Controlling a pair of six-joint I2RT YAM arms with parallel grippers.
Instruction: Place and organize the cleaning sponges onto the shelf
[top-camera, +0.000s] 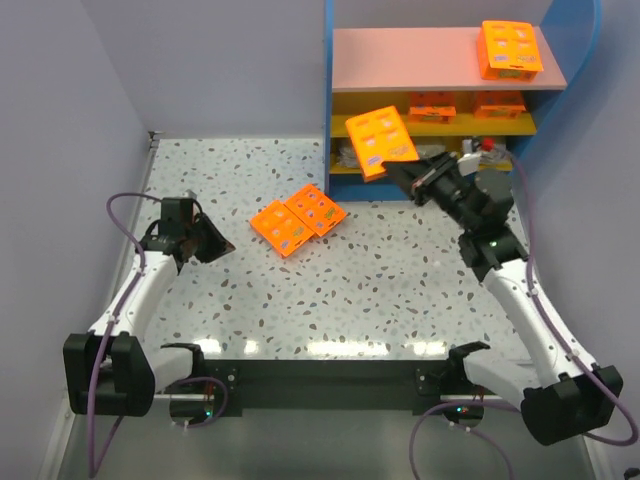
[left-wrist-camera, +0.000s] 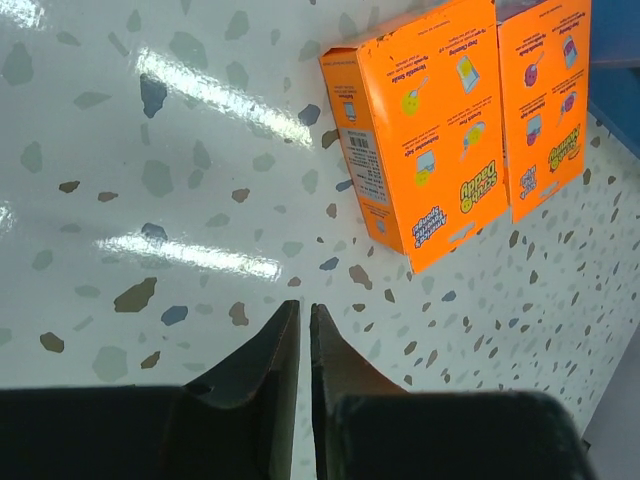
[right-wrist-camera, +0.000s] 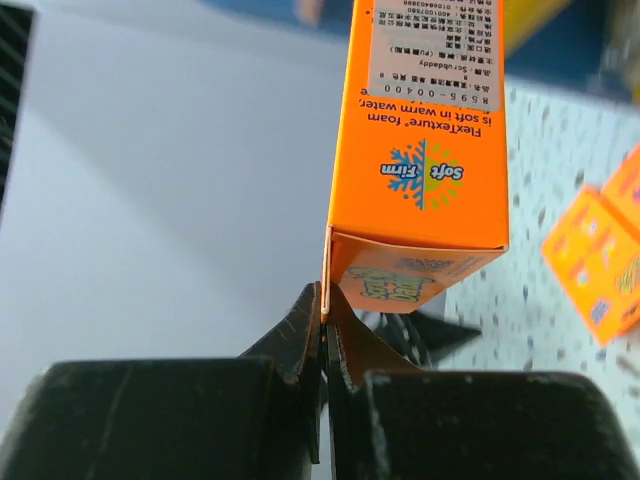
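Right wrist: right gripper (right-wrist-camera: 323, 300) jaws clamped on the thin edge of an orange sponge box (right-wrist-camera: 420, 120), held in the air just in front of the blue shelf (top-camera: 440, 60). Left gripper (left-wrist-camera: 304, 312) jaws all but together, empty, over the speckled table (left-wrist-camera: 150, 150). Two more Scrub Daddy boxes (left-wrist-camera: 430, 140) lie side by side just beyond.

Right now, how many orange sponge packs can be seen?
6 orange packs: one on the pink top board, two on the yellow board below, one in the right gripper, two on the table. Others may be hidden.
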